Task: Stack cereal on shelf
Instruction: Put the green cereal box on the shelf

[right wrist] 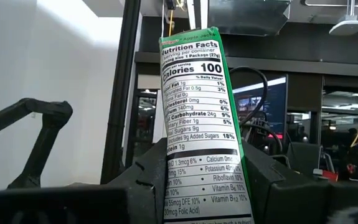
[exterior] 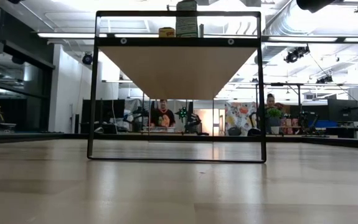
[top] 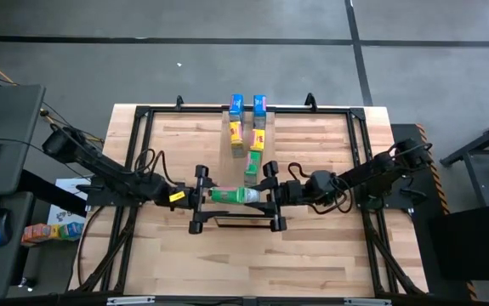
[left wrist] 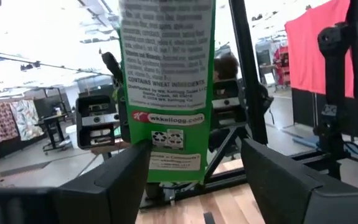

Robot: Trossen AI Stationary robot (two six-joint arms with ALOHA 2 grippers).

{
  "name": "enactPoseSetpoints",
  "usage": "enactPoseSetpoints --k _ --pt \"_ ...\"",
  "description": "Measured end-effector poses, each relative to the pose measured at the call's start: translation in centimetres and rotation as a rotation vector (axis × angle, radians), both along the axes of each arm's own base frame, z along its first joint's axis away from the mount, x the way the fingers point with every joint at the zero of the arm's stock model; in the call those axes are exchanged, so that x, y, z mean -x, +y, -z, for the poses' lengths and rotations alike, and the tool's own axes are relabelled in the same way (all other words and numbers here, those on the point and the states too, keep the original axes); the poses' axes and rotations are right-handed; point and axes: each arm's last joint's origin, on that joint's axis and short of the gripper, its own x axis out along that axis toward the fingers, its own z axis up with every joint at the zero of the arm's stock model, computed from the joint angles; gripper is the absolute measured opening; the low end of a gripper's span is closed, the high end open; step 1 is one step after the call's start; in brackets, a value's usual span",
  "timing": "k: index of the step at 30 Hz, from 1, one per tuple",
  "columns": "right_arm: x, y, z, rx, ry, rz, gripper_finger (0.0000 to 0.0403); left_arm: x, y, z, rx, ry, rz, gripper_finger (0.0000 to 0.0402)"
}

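Note:
A green cereal box is held upright in the air over the middle of the table, between my two grippers. My right gripper is shut on its right end. My left gripper is open, and the box's left end stands between its fingers, closer to one finger. I cannot tell whether that finger touches the box. Two blue boxes, two yellow boxes and another green box stand in two rows at the far middle. The low view shows the shelf from below, with boxes on top. My right gripper pinches the green box near its right end between its two fingers, one on each wide face, so the nutrition panel faces the wrist camera. The fingers come level from the table's right and lie along the box. The box is lifted clear of the table, standing upright.
A black metal frame runs around the tabletop, and its posts show in the low view. A side table at the left holds small coloured boxes, a keyboard and a mouse. People sit in the room beyond.

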Motion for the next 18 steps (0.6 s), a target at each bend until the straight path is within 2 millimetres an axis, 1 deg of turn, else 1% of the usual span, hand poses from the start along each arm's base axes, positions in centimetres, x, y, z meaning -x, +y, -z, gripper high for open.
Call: enactPoseSetpoints --k 4,7,9,14,16,18 --pt "0.0 0.0 0.0 0.004 -0.001 0.002 0.011 -0.1 0.4 -0.4 0.038 -0.035 -0.015 0.0253" --pt "-0.1 0.0 0.2 -0.002 0.019 0.003 0.011 -0.7 0.9 -1.2 0.086 -0.063 -0.031 0.0255" --pt "-0.1 0.0 0.3 -0.003 0.03 0.002 0.011 -1.3 1.0 -1.1 0.099 -0.055 -0.047 0.0255" --pt "-0.2 0.1 0.7 0.007 0.059 -0.001 0.011 -2.7 0.7 -0.6 0.082 -0.034 -0.012 0.0255" --pt "-0.3 0.1 0.8 0.011 0.069 -0.002 0.011 -3.1 0.6 -0.4 0.078 -0.021 -0.009 0.0255" --pt "-0.3 0.1 0.8 0.011 0.067 -0.002 0.011 -3.1 0.5 -0.6 0.078 -0.025 -0.007 0.0255"
